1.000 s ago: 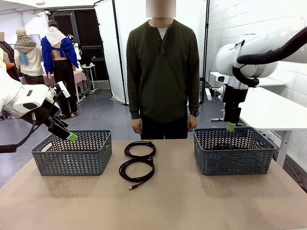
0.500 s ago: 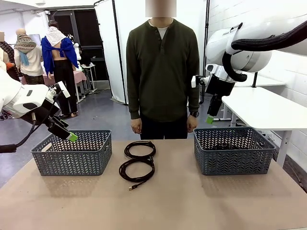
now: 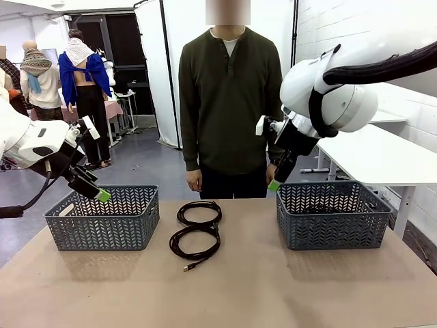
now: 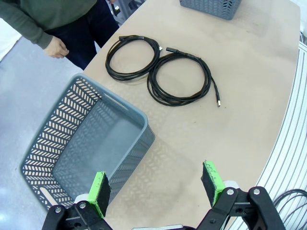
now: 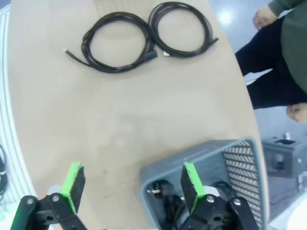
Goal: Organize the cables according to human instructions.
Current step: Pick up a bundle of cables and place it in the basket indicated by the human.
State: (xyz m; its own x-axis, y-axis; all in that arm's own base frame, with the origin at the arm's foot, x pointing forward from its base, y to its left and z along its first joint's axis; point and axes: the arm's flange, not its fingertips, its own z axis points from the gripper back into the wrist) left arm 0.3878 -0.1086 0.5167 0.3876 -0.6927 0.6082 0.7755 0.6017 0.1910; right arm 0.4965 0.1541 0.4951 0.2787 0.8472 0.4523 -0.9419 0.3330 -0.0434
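Observation:
Two black coiled cables lie mid-table: the farther coil [image 3: 199, 213] and the nearer coil [image 3: 195, 243], touching each other. They also appear as two coils [image 4: 133, 56] [image 4: 180, 80] in the left wrist view and as two coils [image 5: 117, 42] [image 5: 181, 29] in the right wrist view. More black cable [image 5: 166, 205] lies inside the right basket [image 3: 332, 229]. My right gripper [image 3: 273, 184] hangs open and empty above that basket's left rim [image 5: 201, 149]. Over the left basket [image 3: 102, 229], my left gripper [image 3: 101, 195] is open with nothing in it. The human [image 3: 231, 102] stands at the far edge, arms down.
The left basket [image 4: 136, 112] holds nothing in the part I can see. The person's hands [image 3: 194, 181] [image 3: 273, 175] hang just behind the table's far edge. Bare tabletop [image 3: 225, 294] stretches in front of the coils and between the baskets.
My right arm swung left from above the right basket's middle, rising and then dropping to its left rim. The left arm, the cables and the person have stayed put.

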